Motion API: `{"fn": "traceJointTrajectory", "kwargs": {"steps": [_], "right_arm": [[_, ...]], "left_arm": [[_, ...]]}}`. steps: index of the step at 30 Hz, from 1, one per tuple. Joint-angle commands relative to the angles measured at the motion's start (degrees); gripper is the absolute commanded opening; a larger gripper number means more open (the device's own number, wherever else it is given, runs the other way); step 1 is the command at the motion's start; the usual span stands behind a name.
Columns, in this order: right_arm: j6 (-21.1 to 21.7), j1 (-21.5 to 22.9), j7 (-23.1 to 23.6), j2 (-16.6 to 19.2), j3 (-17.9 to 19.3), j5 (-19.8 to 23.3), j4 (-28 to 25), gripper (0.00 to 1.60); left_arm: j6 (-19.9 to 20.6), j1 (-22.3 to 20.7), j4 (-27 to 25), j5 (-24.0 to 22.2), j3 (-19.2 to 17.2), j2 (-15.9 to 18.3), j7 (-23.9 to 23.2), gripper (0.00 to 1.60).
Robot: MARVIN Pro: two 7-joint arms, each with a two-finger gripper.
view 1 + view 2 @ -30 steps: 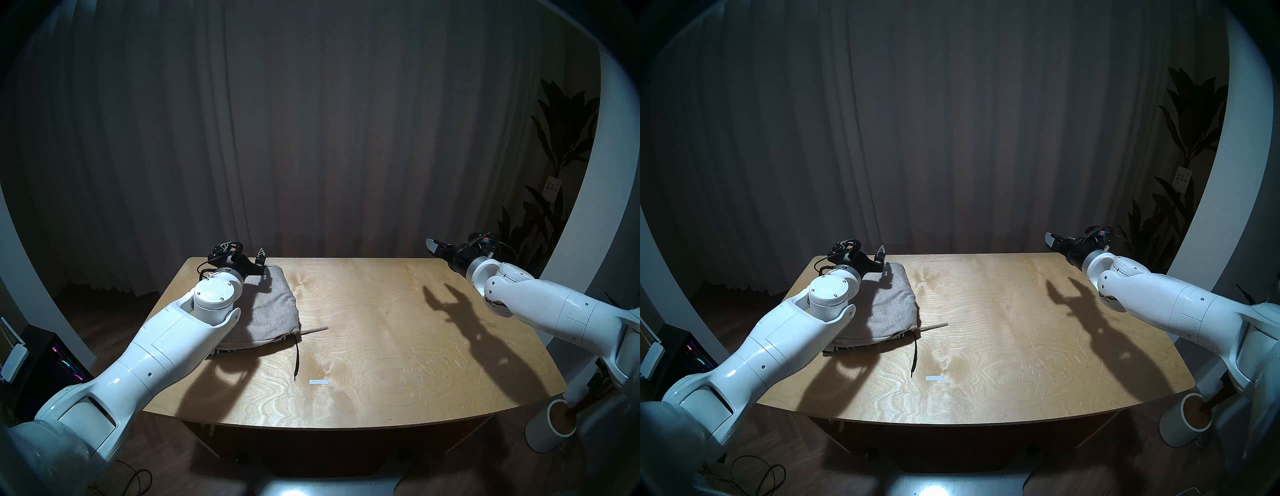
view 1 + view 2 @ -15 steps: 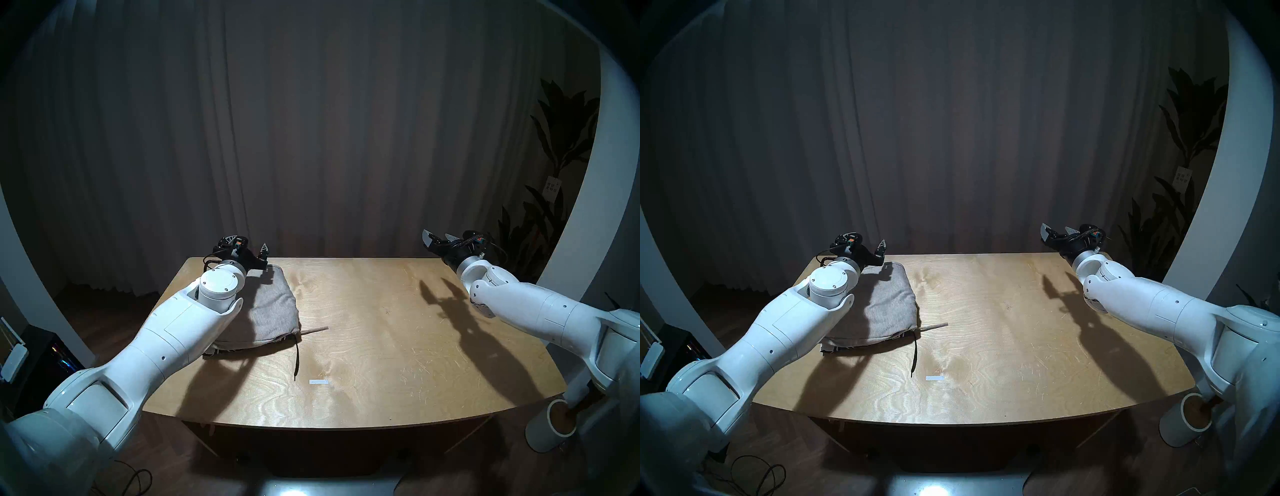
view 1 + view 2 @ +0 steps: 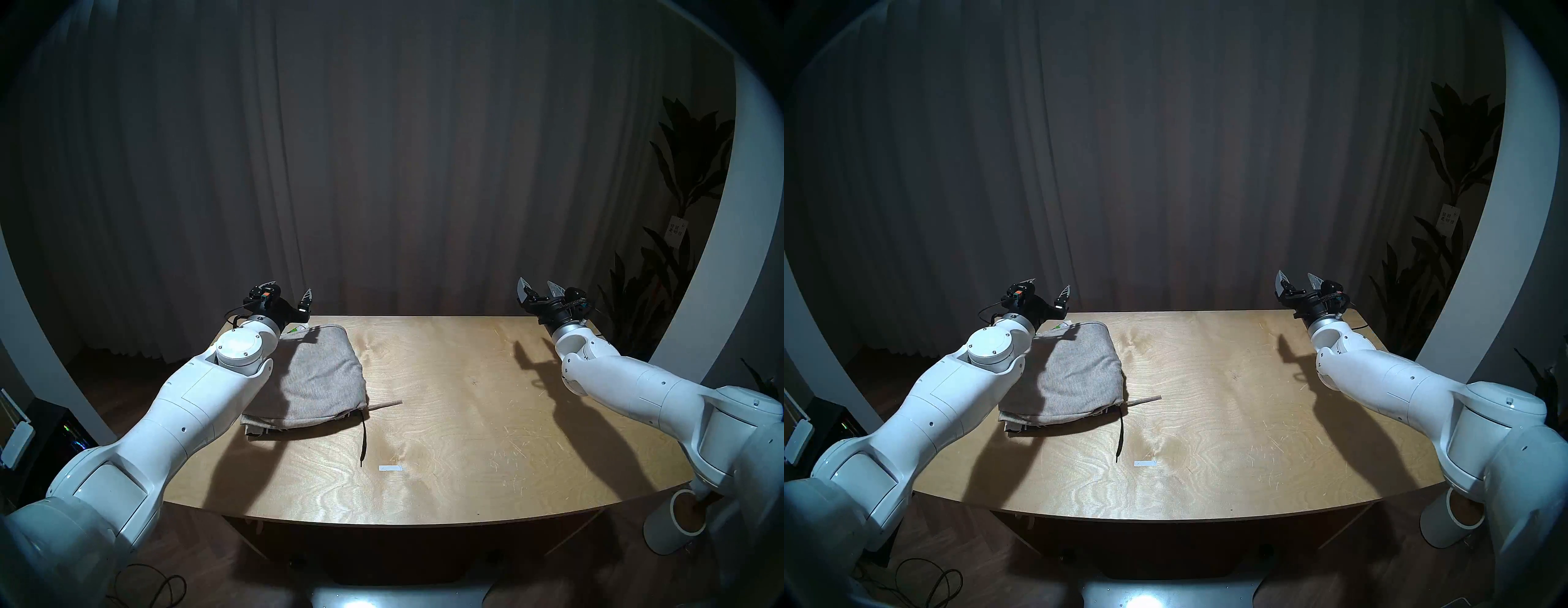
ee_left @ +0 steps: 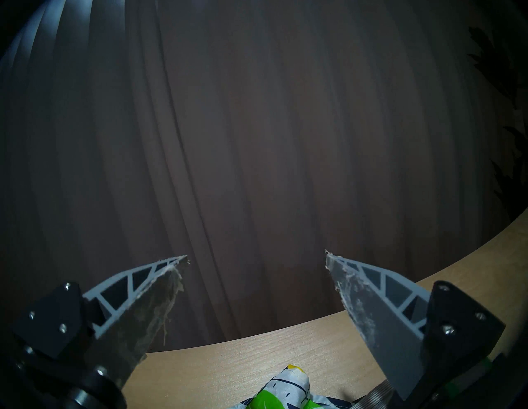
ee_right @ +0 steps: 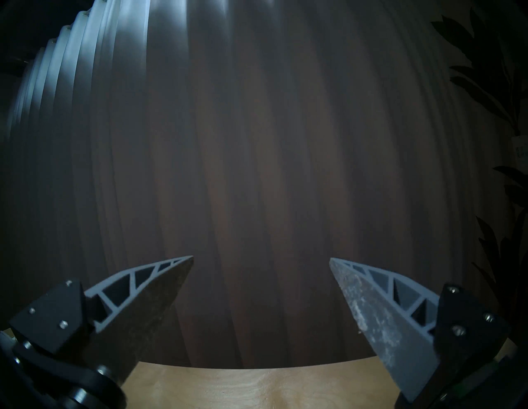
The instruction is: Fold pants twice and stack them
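Note:
The folded light-grey knit shorts [image 3: 322,378] [image 3: 1076,373] lie on top of the leaf-print shorts on the table's left half. Only edges of the print pair show: a strip under the front [image 3: 271,431] and a green, white and yellow corner at the far end [image 4: 285,391]. A black drawstring [image 3: 363,441] trails toward the front. My left gripper [image 3: 289,289] [image 4: 257,260] hangs open and empty above the far left part of the table, over the stack's far end. My right gripper [image 3: 538,285] [image 5: 261,260] is open and empty above the far right corner.
The wooden table [image 3: 466,424] carries a small white strip [image 3: 390,468] near the front middle and a thin stick-like piece [image 3: 386,404] beside the stack. Dark curtains hang behind. A plant [image 3: 679,212] and a white cylinder [image 3: 674,526] stand at the right.
Both arms shifted a little. The left gripper moved left above the grey shorts' far end, uncovering more of the stack. The right gripper turned to point forward. The shorts stayed put.

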Motion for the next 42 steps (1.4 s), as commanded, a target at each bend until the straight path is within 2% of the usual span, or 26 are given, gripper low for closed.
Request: {"fn": "traceJointTrajectory", "kwargs": {"steps": [1, 2, 3, 6, 7, 9, 11, 17, 21, 42], "right_arm": [[1.42, 0.69, 3.58, -2.50, 1.36, 2.25, 0.60, 1.60], [3.87, 0.77, 3.36, -1.77, 1.37, 3.11, -0.84, 1.60], [2.47, 0.65, 5.04, -1.91, 1.50, 2.96, -0.47, 1.60], [3.69, 0.80, 4.62, -0.72, 1.36, 3.26, -2.91, 1.60], [5.18, 0.68, 3.50, -0.11, 1.70, 4.29, -4.37, 1.60], [4.95, 1.05, 3.93, 0.08, 0.99, 3.02, -3.88, 1.60], [4.66, 0.69, 3.26, -0.06, 1.45, 3.67, -3.90, 1.60], [4.70, 0.17, 2.07, -0.44, 1.65, 4.45, -3.01, 1.60], [6.61, 0.13, 2.16, 0.28, 1.62, 5.33, -3.86, 1.60], [6.77, 0.27, 2.09, 0.44, 1.30, 5.69, -4.04, 1.60]], "left_arm": [[-2.34, 0.05, -2.10, -2.31, -1.71, 0.63, -2.22, 1.60], [-2.51, 0.41, -2.35, -2.55, -1.85, 0.84, -2.29, 1.60], [-2.45, 0.94, -2.77, -2.63, -1.96, 1.16, -1.95, 1.60], [-2.07, 2.07, -3.54, -2.86, -2.20, 1.91, -1.30, 1.60], [-1.37, 2.96, -4.54, -4.29, -2.95, 2.25, -1.33, 1.60], [-1.50, 3.24, -4.98, -3.24, -2.56, 2.77, -0.66, 1.60], [-0.56, 3.86, -5.70, -3.61, -2.88, 2.85, 0.51, 1.60], [-1.55, 4.33, -5.32, -3.12, -2.80, 2.38, 2.38, 1.60], [-1.38, 4.11, -5.09, -3.34, -2.70, 2.38, 2.52, 1.60], [-1.38, 4.09, -5.19, -3.35, -2.49, 2.47, 2.90, 1.60]]}}
